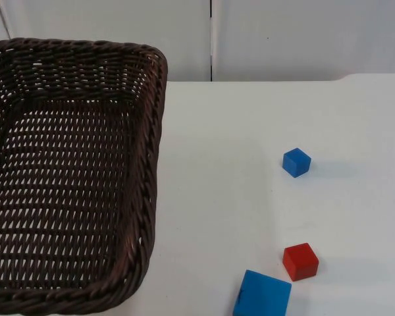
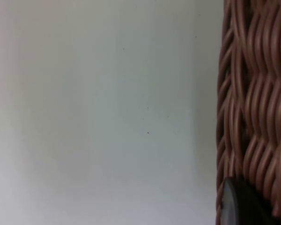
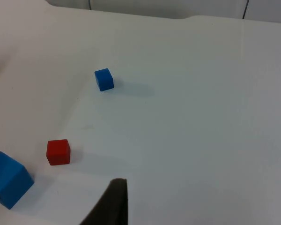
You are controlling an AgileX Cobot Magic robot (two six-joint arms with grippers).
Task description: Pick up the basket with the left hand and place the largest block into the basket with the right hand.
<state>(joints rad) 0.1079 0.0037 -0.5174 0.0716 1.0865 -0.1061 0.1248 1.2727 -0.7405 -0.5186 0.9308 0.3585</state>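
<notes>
**Risk of taking the wrong block, and of a basket that slips**

We think the main danger is in the choice of block. Three blocks lie on the white table (image 1: 224, 171): a large blue block (image 1: 262, 294) at the near edge, a red block (image 1: 300, 261) just beside it, and a small blue block (image 1: 296, 162) well apart, farther back. The red one stands so close to the large one that the right tool, coming down, could push it or close on both. The two blue blocks share one colour, so a choice by colour alone would fail.

The second danger is the basket (image 1: 155, 164). It looks lifted and near the top camera, and it may tilt or slide if the hold on its wall is shallow.

In the left wrist view one dark fingertip of the left tool (image 2: 246, 206) lies against the woven wall of the basket, so we judge that this tool grips the rim.

The right tool (image 3: 113, 202) hangs above the table, near the red block and the large blue block. We cannot tell if it is wide or narrow, since we see only one finger.
</notes>
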